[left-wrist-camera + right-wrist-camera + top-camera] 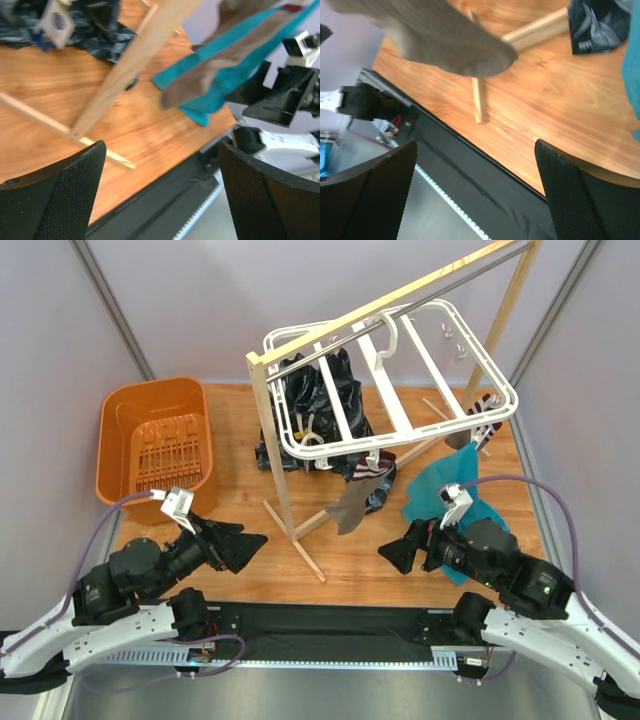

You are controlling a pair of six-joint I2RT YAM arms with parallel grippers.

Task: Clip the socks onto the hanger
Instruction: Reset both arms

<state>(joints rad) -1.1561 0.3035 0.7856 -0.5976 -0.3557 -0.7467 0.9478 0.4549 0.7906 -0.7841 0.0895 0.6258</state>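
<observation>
Taupe socks are seen clipped to the white hanger, one under its near rail, one at its right corner; the left gripper and right gripper are held wide open and empty in front of it, so a retreat clear of the hanger is judged best, with nothing snagged

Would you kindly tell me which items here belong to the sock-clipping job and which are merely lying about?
Job: white drying hanger; taupe sock hanging at its front; second sock at its right corner.
Lying about: orange basket; teal cloth; black patterned garment; wooden rack.
</observation>
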